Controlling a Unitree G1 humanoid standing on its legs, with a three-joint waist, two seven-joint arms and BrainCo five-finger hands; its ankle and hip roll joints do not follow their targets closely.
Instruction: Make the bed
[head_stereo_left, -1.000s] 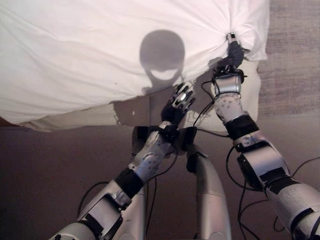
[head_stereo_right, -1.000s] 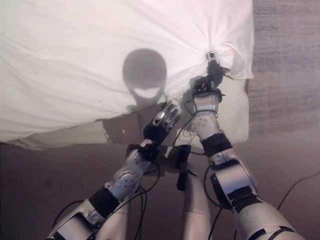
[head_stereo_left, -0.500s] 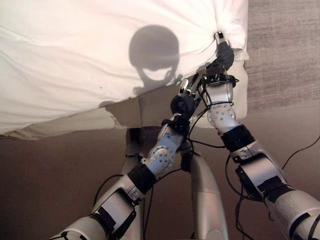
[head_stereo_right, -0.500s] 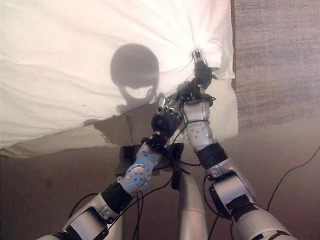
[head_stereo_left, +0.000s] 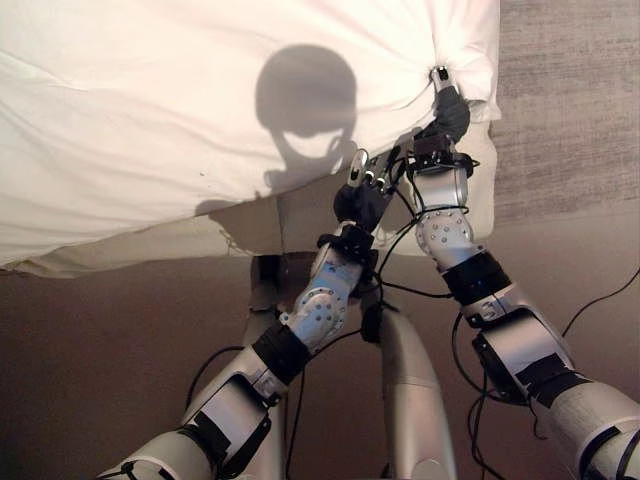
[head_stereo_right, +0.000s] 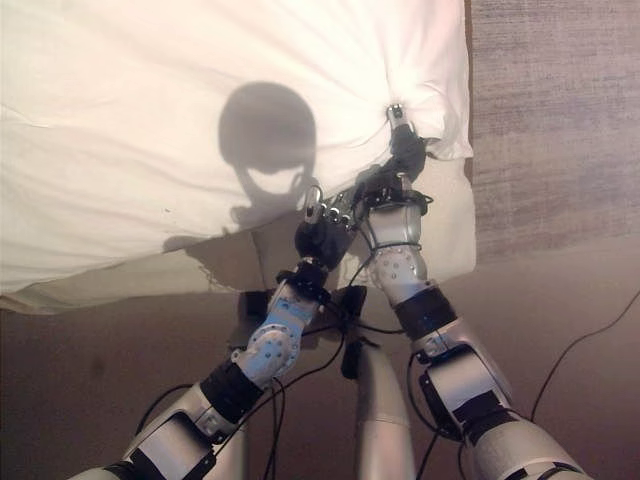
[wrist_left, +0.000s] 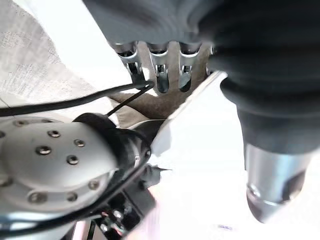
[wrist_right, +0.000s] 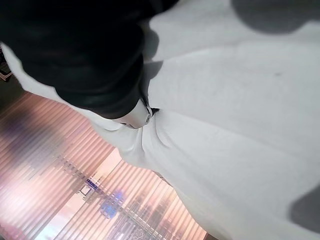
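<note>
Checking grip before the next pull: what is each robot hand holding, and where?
The right robot hand pinches the white duvet near its corner. The left robot hand holds nothing, fingers open beside the edge.

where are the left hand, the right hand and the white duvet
left hand (head_stereo_left: 362, 192), left eye view, on its dark cover below the fingers
right hand (head_stereo_left: 449, 108), left eye view, on its dark back, pinching cloth
white duvet (head_stereo_left: 150, 120), left eye view, on its broad top

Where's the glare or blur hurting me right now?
Left eye view: hard shadow on the white duvet, detail readable. Left wrist view: duvet blown out white, left hand blurred. Right wrist view: right hand a dark blur, floor streaked.
</note>
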